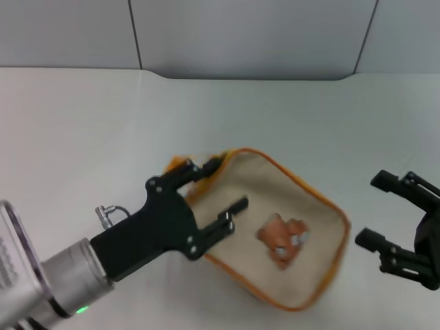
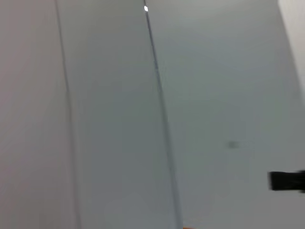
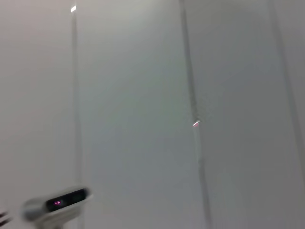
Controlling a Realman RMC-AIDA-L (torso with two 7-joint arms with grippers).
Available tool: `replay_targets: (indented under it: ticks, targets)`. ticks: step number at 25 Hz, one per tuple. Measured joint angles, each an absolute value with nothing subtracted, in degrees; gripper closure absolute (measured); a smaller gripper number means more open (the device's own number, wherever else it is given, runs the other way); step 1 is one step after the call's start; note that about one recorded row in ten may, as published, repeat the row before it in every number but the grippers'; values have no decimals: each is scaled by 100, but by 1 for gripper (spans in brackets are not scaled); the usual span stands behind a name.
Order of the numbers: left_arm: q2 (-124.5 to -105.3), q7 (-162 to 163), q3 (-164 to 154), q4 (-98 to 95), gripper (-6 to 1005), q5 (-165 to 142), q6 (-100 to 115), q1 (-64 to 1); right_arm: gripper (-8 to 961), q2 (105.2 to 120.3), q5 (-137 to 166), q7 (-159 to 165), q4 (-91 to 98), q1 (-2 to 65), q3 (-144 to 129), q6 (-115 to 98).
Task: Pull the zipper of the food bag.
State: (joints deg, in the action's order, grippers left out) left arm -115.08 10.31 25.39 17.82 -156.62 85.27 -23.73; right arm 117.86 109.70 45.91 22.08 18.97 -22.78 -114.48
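Note:
The food bag is in the air over the white table, cream with orange piping and a brown bear print facing up. A yellow-orange strip shows at the bag's far-left corner; I cannot tell whether it is the zipper, and no silver pull tabs show. My left gripper is open over the bag's left end, with one finger by that corner and the other over the cream face. I cannot tell whether it touches the bag. My right gripper is open and empty, to the right of the bag and apart from it.
The white table runs back to a grey panelled wall. Both wrist views show mostly grey wall panels. A black tip shows at one edge of the left wrist view.

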Motion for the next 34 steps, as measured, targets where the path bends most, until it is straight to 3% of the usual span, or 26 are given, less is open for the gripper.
replay_targets:
  ticks: [5, 7, 9, 12, 16, 18, 34]
  targets:
    - [-10956, 2500, 2146, 1573, 399, -16564, 9046, -2846, 180, 11624, 11056, 5473, 2865, 2150, -2838, -11608]
    - [-10935, 2646, 2008, 1431, 331, -16564, 9229, -2932, 147, 11597, 11092, 5584, 2920, 2202, -2936, -11613]
    - [-10997, 2944, 1814, 919, 262, -16566, 9669, -3117, 113, 11565, 11180, 5714, 2978, 2304, -3041, -11617]
    - [-11250, 3196, 1795, 96, 192, -16566, 10220, -3301, 113, 11557, 11459, 5762, 2990, 2462, -3061, -11613]
    - [-11599, 3288, 1787, -753, 194, -16562, 10609, -3482, 113, 11593, 11788, 5850, 3000, 2594, -3067, -11573]
    - [-11671, 3307, 1782, -874, 195, -16562, 10635, -3520, 113, 11600, 11806, 5853, 3002, 2599, -3068, -11554]
    - [-11707, 3270, 1819, -901, 197, -16519, 10645, -3542, 113, 11611, 11811, 5822, 3015, 2568, -3070, -11542]
